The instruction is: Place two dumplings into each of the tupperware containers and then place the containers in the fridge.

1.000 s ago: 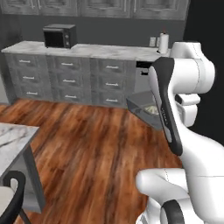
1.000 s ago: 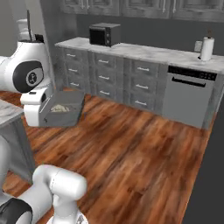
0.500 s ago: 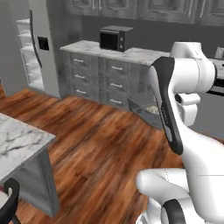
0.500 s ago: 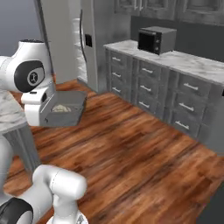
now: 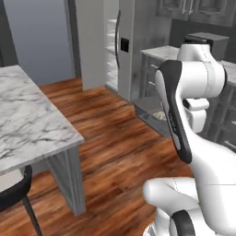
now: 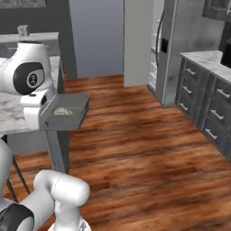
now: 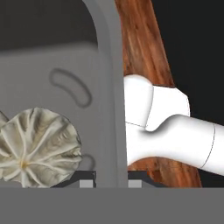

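Hand view: the tool [image 7: 111, 183] is clamped on the rim of a tupperware container [image 7: 52, 74], a dumpling [image 7: 37, 146] just inside.

Left base view: from behind the arm's left side, facing forward and down over the wooden floor [image 5: 115, 133] toward the fridge [image 5: 120, 46].
Right base view: from behind its right side; shares floor and fridge.
Hand view: close up on a container [image 7: 65, 87] holding a dumpling [image 7: 37, 146].
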### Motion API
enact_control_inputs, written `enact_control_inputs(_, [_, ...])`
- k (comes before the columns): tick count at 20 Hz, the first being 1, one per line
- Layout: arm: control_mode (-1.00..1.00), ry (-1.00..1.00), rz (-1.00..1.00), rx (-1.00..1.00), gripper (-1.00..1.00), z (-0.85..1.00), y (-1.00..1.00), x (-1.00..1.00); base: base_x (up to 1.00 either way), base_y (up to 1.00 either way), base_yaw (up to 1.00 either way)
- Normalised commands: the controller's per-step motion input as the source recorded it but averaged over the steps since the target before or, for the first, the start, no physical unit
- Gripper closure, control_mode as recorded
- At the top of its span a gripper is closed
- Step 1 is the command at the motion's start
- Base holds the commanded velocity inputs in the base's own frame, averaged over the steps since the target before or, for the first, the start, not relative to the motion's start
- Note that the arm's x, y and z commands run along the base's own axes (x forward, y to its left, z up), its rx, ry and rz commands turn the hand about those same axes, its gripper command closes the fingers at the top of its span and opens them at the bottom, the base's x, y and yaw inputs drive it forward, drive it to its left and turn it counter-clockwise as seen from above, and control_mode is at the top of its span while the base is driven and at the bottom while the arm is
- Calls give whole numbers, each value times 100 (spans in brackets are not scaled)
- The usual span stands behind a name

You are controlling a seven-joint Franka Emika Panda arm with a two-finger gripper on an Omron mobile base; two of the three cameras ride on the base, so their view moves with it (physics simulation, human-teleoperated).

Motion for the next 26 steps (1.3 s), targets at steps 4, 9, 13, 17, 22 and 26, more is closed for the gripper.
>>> enact_control_inputs(4, [100, 0, 0, 0, 100, 0, 0, 0, 69, -99, 47])
enact_control_inputs(9, [100, 0, 0, 0, 100, 0, 0, 0, 96, -86, 44])
enact_control_inputs(13, [100, 0, 0, 0, 100, 0, 0, 0, 100, -84, 35])
enact_control_inputs(17, [100, 0, 0, 0, 100, 0, 0, 0, 100, -58, 6])
enact_control_inputs(22, [100, 0, 0, 0, 100, 0, 0, 0, 100, -12, -1])
enact_control_inputs(26, [100, 0, 0, 0, 100, 0, 0, 0, 100, 0, -10])
